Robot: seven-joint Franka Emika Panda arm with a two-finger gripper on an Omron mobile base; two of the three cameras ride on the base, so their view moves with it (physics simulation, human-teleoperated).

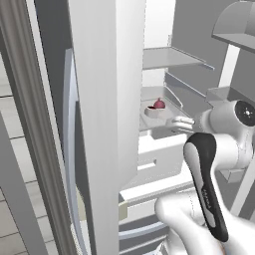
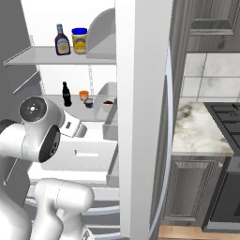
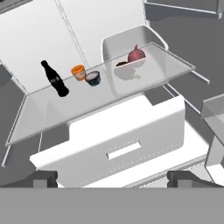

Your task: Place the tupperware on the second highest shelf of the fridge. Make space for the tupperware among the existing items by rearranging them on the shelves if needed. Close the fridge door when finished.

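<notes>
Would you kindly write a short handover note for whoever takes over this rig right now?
Hand: open, holding nothing, facing the open fridge.
Tupperware: sits on the shelf with the small black bottle, orange pot and small dark cup. The shelf above holds the labelled bottle and yellow jar.
Done: tupperware appears placed, on what looks like the second highest shelf.
Left: back the arm out and close the fridge door, which stands open.

Open fridge (image 1: 107, 99), red onion (image 1: 159, 104) on shelf (image 1: 172, 58)
</notes>
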